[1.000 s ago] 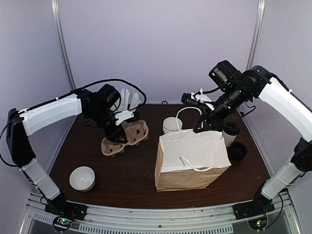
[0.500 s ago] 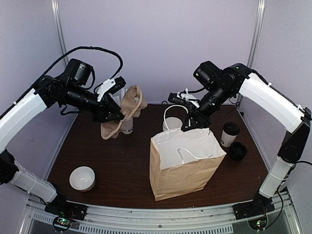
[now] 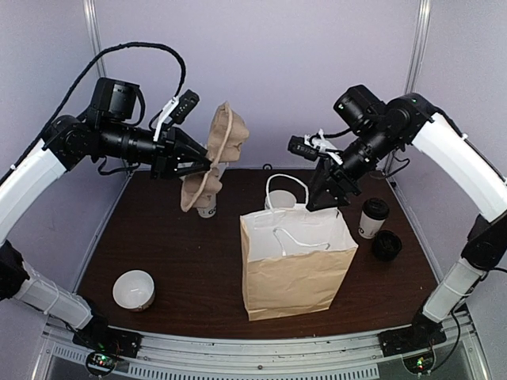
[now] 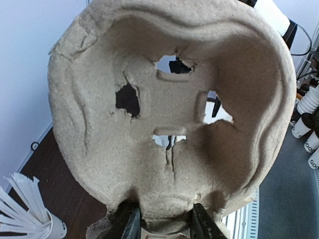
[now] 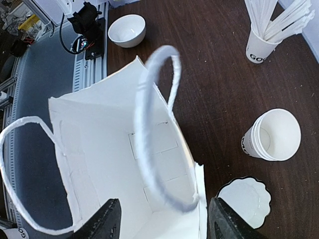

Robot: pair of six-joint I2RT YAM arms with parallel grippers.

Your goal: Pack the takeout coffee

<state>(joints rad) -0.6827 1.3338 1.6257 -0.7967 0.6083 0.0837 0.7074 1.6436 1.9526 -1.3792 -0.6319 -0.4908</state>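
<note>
A round white bowl (image 3: pixel 133 288) sits low on the left of the dark brown counter (image 3: pixel 198 269). It is smooth and shiny.

Above it, the left end effector (image 3: pixel 204 165) is up in the air. It pinches the middle of one edge of a cup holder (image 3: pixel 212 162) made of brown cardboard. The holder hangs on its side, lifted well off the counter. In the left wrist view the holder (image 4: pixel 169 109) looks rough and grainy, with bumpy round walls and a few torn holes in the middle. Its edge sits between the two black fingers (image 4: pixel 130 224). A white paper cup full of thin white sticks (image 4: pixel 30 219) stands on the counter below.

In the middle stands a paper bag (image 3: pixel 293 265). It is brown outside, white inside, and boxy with sharp folds. Its mouth is open and two white string handles loop up from it. A stack of white paper cups (image 5: pixel 274 134) stands behind the bag.

The right end effector (image 3: pixel 326 199) hangs over the back edge of the bag. Its fingers are spread wide, and one handle loop (image 5: pixel 154 124) curves in the gap between them.

The takeout coffee (image 3: pixel 372 218) stands upright on the counter just to the right of the bag, outside it. It is a white paper cup with a black rounded lid. A short stack of black lids (image 3: pixel 386 245) lies just beside it.
</note>
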